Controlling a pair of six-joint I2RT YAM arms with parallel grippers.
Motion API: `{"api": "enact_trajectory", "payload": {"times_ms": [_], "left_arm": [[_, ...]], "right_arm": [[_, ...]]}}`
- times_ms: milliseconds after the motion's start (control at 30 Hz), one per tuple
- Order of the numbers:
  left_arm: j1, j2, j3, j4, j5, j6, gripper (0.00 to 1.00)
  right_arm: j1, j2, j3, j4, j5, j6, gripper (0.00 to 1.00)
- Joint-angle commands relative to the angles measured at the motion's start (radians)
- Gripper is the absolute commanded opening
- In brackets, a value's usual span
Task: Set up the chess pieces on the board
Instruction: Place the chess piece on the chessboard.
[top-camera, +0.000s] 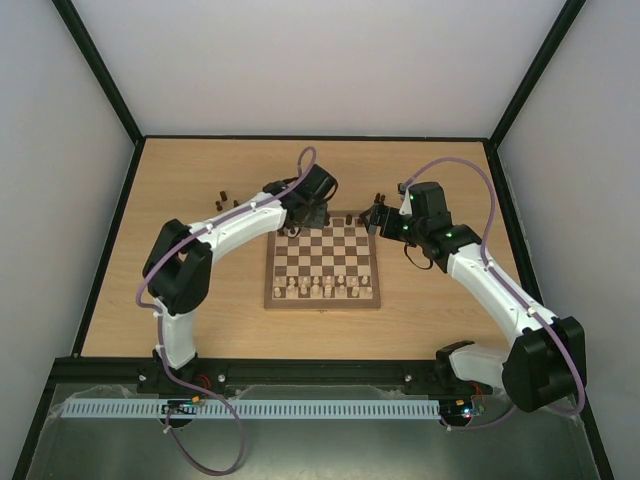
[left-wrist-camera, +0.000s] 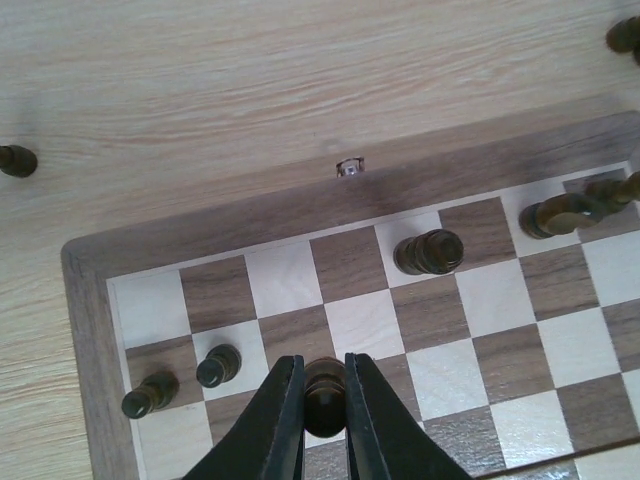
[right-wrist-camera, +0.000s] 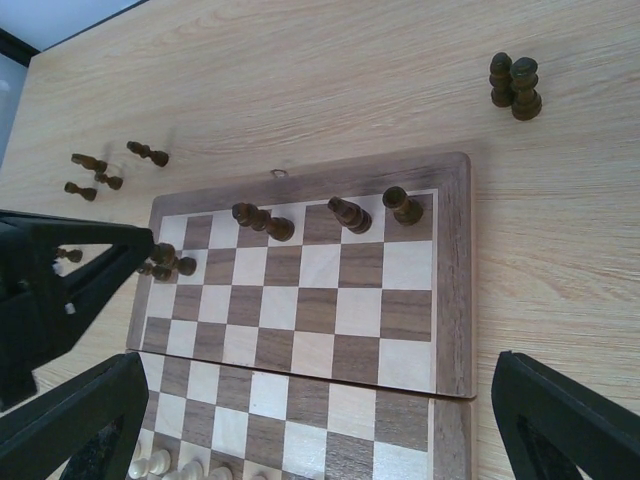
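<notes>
A light wooden table (top-camera: 200, 320) carries the board (top-camera: 322, 303), which lies at its middle, checkered face up. The left arm (top-camera: 180, 270) bends in over the board's far-left corner, and the right arm (top-camera: 500, 290) reaches toward its far-right corner. The right gripper (right-wrist-camera: 320, 420) is spread wide: its two black fingers (right-wrist-camera: 570, 425) sit at either side of the wrist view with nothing between them. The left gripper (left-wrist-camera: 324, 365) is pressed together on one dark piece (left-wrist-camera: 324, 392), pinched upright between the fingertips over a square close to the far-left corner. Whether its base touches the board cannot be told. Of the other dark chess pieces (right-wrist-camera: 348, 213), a few stand or lean in the far row, and two small ones (left-wrist-camera: 218, 365) stand just beside the held piece. A pair (right-wrist-camera: 515, 85) stands on the table beyond the far-right corner, and several (right-wrist-camera: 100, 170) lie scattered on the table off the far-left corner. Pale pieces (top-camera: 320, 290) line the near rows.
</notes>
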Motion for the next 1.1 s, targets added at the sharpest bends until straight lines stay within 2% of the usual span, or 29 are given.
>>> {"api": "enact_trajectory", "payload": {"times_ms": [0, 567, 900, 1067], "left_arm": [[0.002, 0.040, -0.016, 0.013, -0.009, -0.007, 0.11], [0.039, 0.107, -0.078, 0.085, 0.028, -0.010, 0.12], [0.042, 0.117, -0.079, 0.099, 0.035, -0.006, 0.15], [0.044, 0.113, -0.081, 0.093, 0.029, -0.004, 0.20]], "right_arm": [[-0.004, 0.002, -0.011, -0.026, -0.004, 0.000, 0.95], [-0.003, 0.018, -0.011, -0.019, -0.032, -0.002, 0.95], [-0.003, 0.027, -0.012, -0.013, -0.052, -0.002, 0.95], [-0.003, 0.029, -0.012, -0.013, -0.055, -0.002, 0.95]]}}
